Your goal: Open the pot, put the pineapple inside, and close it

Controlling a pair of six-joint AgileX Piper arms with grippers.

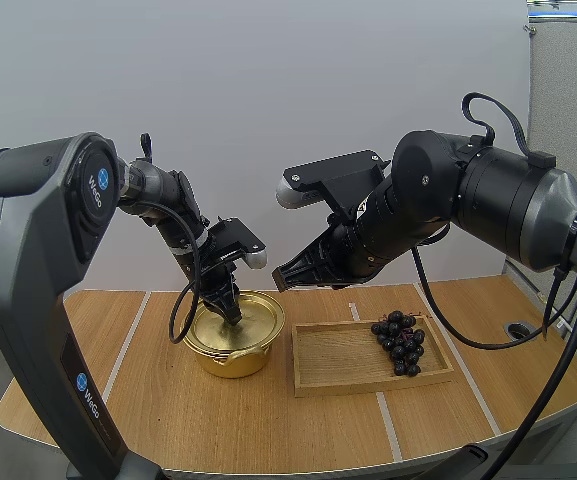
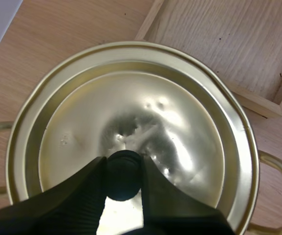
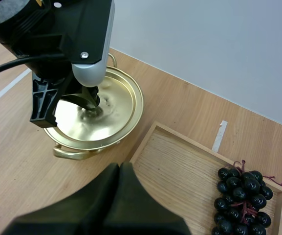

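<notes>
Gold pot (image 1: 234,358), seemingly purple-black grapes (image 1: 400,343), pale wooden tray (image 1: 333,362).

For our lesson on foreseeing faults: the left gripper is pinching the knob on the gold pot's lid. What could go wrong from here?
1. The left gripper holds the small round knob by its fingertips alone, so the lid may tilt or slip as it lifts.
2. The right gripper hangs shut close beside the pot; a rising lid might strike it.
3. The wooden tray holds a bunch of grapes, so a search for pineapple may stall.
</notes>
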